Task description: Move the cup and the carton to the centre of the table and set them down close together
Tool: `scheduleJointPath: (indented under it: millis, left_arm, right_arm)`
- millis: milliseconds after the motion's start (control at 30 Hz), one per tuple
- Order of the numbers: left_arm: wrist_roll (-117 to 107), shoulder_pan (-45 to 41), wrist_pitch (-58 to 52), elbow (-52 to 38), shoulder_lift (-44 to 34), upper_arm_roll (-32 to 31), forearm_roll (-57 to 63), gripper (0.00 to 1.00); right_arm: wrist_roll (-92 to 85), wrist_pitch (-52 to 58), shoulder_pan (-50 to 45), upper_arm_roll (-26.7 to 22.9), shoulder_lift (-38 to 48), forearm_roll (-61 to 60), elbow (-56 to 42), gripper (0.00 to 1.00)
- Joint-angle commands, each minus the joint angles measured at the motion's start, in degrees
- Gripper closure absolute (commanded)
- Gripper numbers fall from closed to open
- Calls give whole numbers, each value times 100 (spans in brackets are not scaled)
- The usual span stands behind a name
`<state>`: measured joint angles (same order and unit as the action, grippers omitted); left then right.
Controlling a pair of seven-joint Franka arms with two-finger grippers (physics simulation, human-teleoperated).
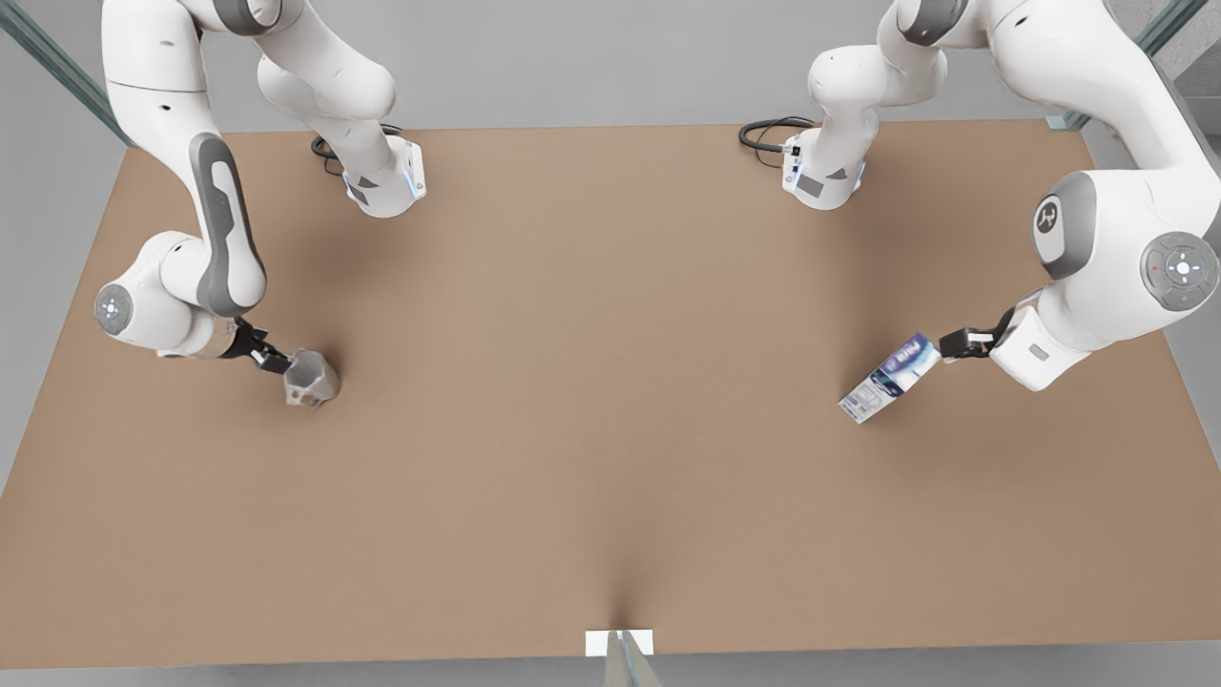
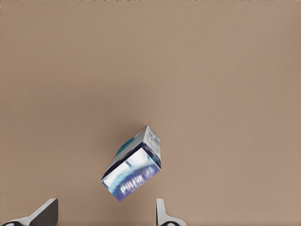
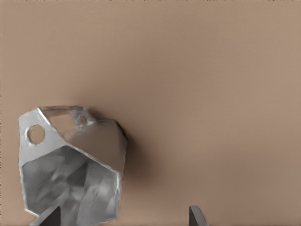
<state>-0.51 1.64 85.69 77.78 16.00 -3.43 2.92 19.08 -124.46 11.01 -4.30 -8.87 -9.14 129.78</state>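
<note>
Front view: faceted cup (image 1: 312, 379), boxy carton (image 1: 886, 380), matte table (image 1: 591, 401).

One cup (image 1: 311, 379) sits at the tip of the right tool (image 1: 270, 360). One carton (image 1: 887, 379) sits tilted at the tip of the left tool (image 1: 946, 344). That makes two tools on two arms, over one brown desk (image 1: 591, 401).

surface: plain matte brown table (image 1: 591, 401) across most of the front view | surround: flat grey floor along the top edge and both sides | corners: slanted glass-green rails upper left (image 1: 57, 62) and upper right (image 1: 1159, 38) | bottom centre: small white marker (image 1: 618, 642) at table's near edge | light: soft, diffuse, faint shadows
</note>
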Motion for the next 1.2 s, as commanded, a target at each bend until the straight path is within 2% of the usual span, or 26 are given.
scheduleJointPath:
  millis: [0,733,767,800,867,1100,1167]
  left_arm:
    - [-2,-6,0,0,0,0,-2,0]
    - [-11,-32,35,9,35,0,15,0]
    - [-11,-32,35,9,35,0,15,0]
    - [-11,-41,35,9,35,0,15,0]
    - [-2,-41,18,9,35,0,15,0]
    - [-2,-50,26,17,43,-9,15,0]
    - [-2,-50,26,17,44,-9,15,0]
  right_arm:
    - [-9,-8,-11,-1,-1,-79,4,0]
    - [-422,-386,-37,-1,-634,-826,83,0]
    - [-431,-378,-37,-1,-634,-817,65,13]
    - [-457,-360,-46,-1,-695,-817,47,37]
    - [-616,-307,-46,-1,-704,-817,47,67]
    - [-704,-290,-143,8,-968,-809,-172,68]
    - [-695,-281,-143,8,-933,-817,-172,74]
